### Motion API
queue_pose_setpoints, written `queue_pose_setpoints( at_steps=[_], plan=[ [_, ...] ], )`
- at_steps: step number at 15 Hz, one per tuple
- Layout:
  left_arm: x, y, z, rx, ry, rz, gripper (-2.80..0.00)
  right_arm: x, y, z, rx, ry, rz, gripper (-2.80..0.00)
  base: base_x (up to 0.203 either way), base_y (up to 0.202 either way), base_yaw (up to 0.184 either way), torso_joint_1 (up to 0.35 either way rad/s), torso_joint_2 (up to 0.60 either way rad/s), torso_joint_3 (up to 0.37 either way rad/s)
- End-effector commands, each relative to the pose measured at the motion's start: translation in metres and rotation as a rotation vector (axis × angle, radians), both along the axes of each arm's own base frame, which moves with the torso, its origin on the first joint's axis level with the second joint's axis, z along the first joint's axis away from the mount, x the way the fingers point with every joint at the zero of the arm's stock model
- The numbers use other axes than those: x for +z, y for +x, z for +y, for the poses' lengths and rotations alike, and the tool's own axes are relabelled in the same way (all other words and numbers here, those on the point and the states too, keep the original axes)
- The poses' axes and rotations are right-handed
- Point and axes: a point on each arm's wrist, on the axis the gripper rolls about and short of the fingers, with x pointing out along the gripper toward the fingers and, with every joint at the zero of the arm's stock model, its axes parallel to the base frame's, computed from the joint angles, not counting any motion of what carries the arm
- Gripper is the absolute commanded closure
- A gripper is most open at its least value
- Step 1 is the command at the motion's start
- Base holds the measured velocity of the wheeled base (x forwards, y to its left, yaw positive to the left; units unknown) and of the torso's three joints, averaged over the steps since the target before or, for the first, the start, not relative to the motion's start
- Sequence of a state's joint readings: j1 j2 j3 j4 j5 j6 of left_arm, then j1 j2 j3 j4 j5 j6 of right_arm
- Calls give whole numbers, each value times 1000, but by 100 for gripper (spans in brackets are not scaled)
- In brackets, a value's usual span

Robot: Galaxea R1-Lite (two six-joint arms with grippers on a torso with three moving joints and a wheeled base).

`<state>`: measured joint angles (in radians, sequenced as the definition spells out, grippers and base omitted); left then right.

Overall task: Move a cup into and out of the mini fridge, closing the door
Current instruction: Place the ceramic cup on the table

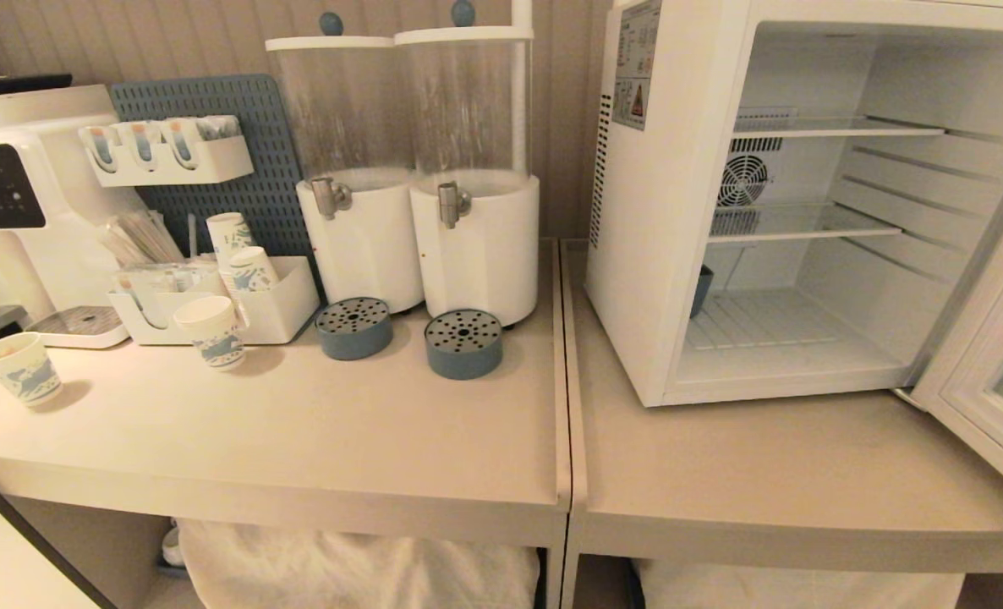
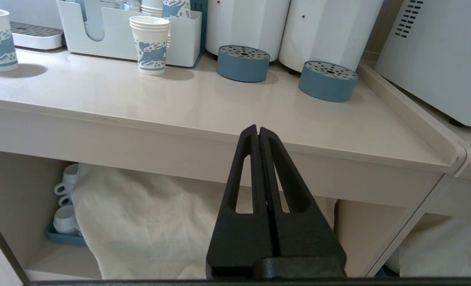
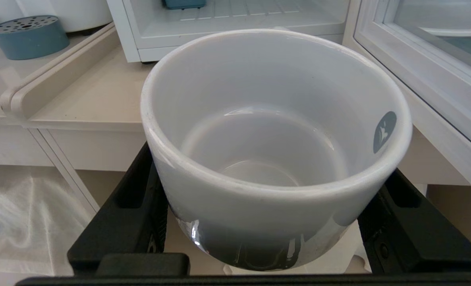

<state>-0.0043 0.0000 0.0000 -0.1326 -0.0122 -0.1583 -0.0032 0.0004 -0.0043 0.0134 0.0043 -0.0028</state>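
The mini fridge (image 1: 662, 254) stands on the right counter with its door (image 1: 992, 381) swung open to the right. Its wire shelves are bare. Neither arm shows in the head view. In the right wrist view my right gripper (image 3: 267, 190) is shut on the cup (image 3: 259, 222), a squat white mug with a grey round mark inside its rim, one finger on each side of its wall. The cup hangs in front of and below the counter edge, facing the mini fridge (image 3: 235, 16) and the door (image 3: 438, 67). My left gripper (image 2: 258, 131) is shut and empty, parked below the left counter's front edge.
Two white drink dispensers (image 1: 421, 237) with blue drip trays (image 1: 463, 342) stand left of the fridge. Paper cups (image 1: 212, 330), an organiser (image 1: 273, 309) and a water machine (image 1: 19, 194) fill the far left. A small blue container (image 1: 702, 289) sits inside the fridge. White mugs (image 2: 64, 198) are stored under the counter.
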Motion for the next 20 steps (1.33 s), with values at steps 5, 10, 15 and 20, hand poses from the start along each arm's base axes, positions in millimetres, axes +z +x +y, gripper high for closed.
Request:
queue_pose_setpoints(
  at_steps=[5, 10, 15, 20],
  plan=[
    [-11, 3, 0, -1, -1, 35, 0, 0, 0, 0, 2, 1, 6, 0, 0, 0, 0, 0, 0, 0],
    [-11, 3, 0, -1, -1, 35, 0, 0, 0, 0, 1, 1, 9, 0, 0, 0, 0, 0, 0, 0],
    [-11, 3, 0, -1, -1, 35, 0, 0, 0, 0, 2, 1, 9, 0, 0, 0, 0, 0, 0, 0],
    [-11, 3, 0, 0, -1, 35, 0, 0, 0, 0, 0, 0, 10, 0, 0, 0, 0, 0, 0, 0]
  ],
)
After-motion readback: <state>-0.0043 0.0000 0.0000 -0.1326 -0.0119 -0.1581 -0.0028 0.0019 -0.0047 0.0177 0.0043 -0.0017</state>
